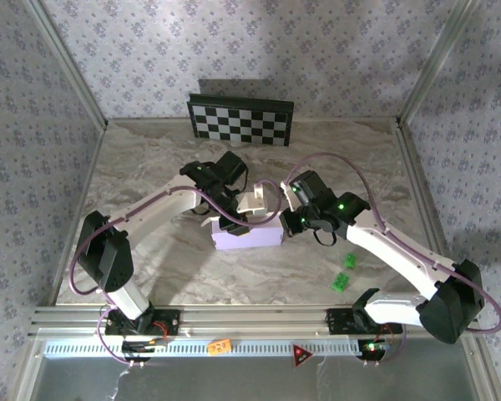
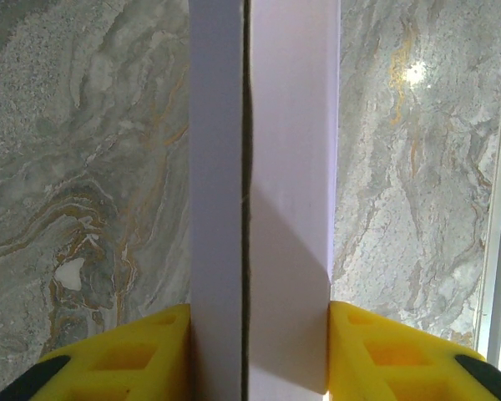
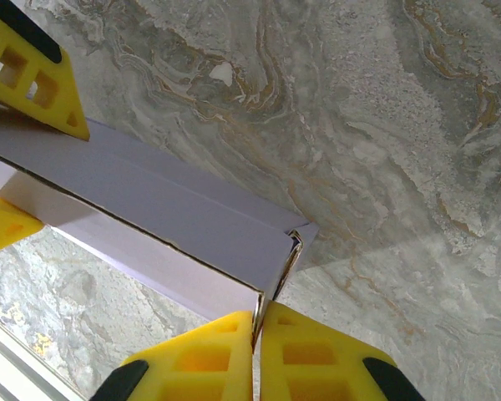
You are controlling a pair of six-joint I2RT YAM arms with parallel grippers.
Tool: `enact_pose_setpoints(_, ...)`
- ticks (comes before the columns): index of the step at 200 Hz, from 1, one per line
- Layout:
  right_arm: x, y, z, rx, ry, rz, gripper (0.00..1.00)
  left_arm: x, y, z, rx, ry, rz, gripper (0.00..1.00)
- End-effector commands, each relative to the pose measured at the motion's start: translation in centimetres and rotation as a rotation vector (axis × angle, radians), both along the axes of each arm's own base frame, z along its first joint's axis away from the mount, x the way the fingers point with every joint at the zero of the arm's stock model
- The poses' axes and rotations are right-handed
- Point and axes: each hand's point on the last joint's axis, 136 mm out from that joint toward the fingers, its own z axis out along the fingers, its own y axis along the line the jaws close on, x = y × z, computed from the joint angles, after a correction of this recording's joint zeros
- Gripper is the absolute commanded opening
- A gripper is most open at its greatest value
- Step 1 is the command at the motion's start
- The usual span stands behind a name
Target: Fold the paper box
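Overhead, the desk (image 1: 150,159) has a grey-beige marbled top, closed in by walls papered in a pale floral print and by aluminium posts. A checkerboard panel (image 1: 240,120) stands at the far edge against the back wall. The paper box (image 1: 246,236) sits on the desk in front of that panel, about midway between it and the arm bases. Its lavender face is turned outward, and a cream-white flap (image 1: 255,203) shows on the side nearer the panel.

The left fingers (image 2: 134,359) are partly closed and clamp the box between them. One yellow pad presses each lavender side, and a dark seam runs up the box's edge between the pads. The right fingers (image 3: 317,363) are closed almost flat together, pinching a thin cardboard edge at the box's end corner. In the right wrist view, the left arm's yellow pads grip the far end of the same box.

Two small green pieces (image 1: 344,272) lie on the marble well in front of the panel's right end, apart from the box. An orange tag (image 1: 220,345) and a red triangle (image 1: 301,355) sit on the rail (image 1: 83,346) farthest from the panel. The marks on them are too small to read.
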Motion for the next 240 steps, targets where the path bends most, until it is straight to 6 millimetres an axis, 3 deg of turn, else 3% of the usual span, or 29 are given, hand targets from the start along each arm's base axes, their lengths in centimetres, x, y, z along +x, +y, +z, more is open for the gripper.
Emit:
enact_pose_setpoints(1,-0.1,1.0,0.7,0.044,-0.019,-0.002,0.09,0.0,0.8,-1.5,0.063,0.015,0.008,0.39)
enact_pose_setpoints(105,0.0,2.5,1.0,0.117,-0.023,0.001,0.09,0.2,0.5,-1.7,0.067,0.021,0.004,0.39)
enact_pose_setpoints(175,0.1,0.3,-1.0,-0.018,-0.020,-0.049,0.08,1.2,0.4,-1.6,0.075,-0.024,0.009,0.39)
enact_pose_setpoints(209,0.0,0.6,-1.1,-0.001,-0.014,-0.041,0.08,2.4,0.0,-0.9,0.060,-0.062,0.018,0.39)
enact_pose_setpoints(240,0.2,1.0,-0.8,0.022,-0.019,-0.048,0.08,2.8,-0.1,0.2,0.033,-0.088,0.036,0.52)
